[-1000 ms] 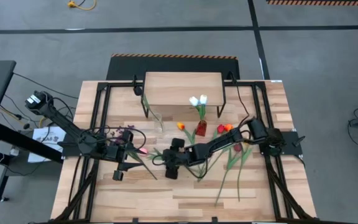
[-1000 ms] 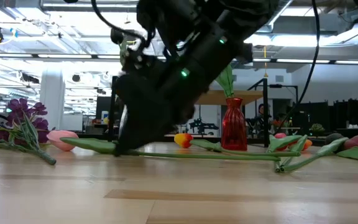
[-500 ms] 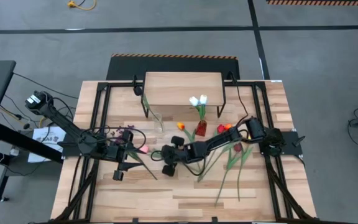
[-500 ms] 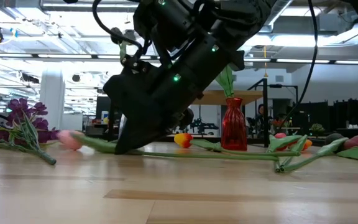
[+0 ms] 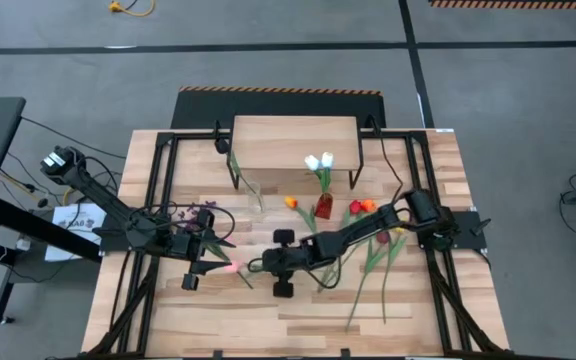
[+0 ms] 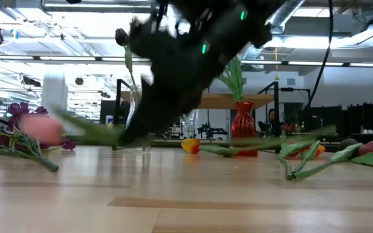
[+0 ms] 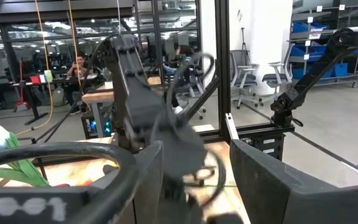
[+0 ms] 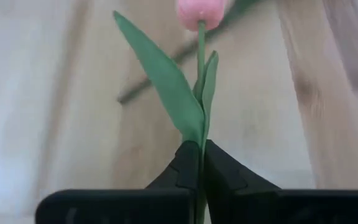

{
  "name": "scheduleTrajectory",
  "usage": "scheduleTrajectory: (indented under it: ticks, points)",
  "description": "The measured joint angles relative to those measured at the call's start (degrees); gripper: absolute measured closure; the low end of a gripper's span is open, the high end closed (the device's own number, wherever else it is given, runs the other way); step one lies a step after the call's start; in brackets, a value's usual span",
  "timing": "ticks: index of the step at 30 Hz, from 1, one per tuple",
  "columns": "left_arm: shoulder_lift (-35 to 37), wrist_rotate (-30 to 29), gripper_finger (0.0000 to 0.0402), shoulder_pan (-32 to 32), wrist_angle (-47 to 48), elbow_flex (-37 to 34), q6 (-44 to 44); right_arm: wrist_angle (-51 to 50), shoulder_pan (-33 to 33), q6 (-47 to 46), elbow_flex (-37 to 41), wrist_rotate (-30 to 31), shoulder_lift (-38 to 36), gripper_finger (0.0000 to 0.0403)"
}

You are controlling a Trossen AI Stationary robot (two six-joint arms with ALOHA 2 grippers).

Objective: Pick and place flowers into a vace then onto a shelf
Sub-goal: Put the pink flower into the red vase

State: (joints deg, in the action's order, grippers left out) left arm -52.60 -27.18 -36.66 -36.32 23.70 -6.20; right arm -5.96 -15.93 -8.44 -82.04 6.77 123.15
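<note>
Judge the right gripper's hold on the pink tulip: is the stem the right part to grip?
Probably yes. The right gripper pinches the pink tulip on its thin stem below the leaves, from the stem's sides, sparing the soft head. The low view shows the flower lifted off the table. Gripping nearer the head might hang steadier.

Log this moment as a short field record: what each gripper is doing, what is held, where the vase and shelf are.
right gripper: shut on the pink tulip's stem, near table centre
pink tulip: head points toward the left arm, lifted off the table
left gripper: waiting at the table's left side
vase: red, holds white tulips, stands on the table in front of the shelf
shelf: at the table's back, nothing on it
</note>
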Motion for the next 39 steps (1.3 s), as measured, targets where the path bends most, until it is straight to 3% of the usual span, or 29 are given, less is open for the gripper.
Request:
scheduleTrajectory:
  ticks: [14, 23, 29, 39]
  points:
    - [0.0, -0.1, 0.0227, 0.0, 0.0, 0.0, 0.0, 5.5, -2.6, 19.2, -0.2, -16.9, -9.2, 0.0402]
    - [0.0, -0.3, 0.0227, 0.0, 0.8, 0.0, 0.0, 13.2, -7.2, 25.7, -0.3, -16.9, -15.7, 0.0402]
    - [0.0, -0.2, 0.0227, 0.0, 0.8, 0.0, 0.0, 15.6, -10.9, 28.5, -0.3, -4.9, -18.7, 0.0403]
    - [0.0, -0.2, 0.0227, 0.0, 0.9, 0.0, 0.0, 26.8, -18.9, 36.1, -0.3, 24.1, -20.5, 0.0403]
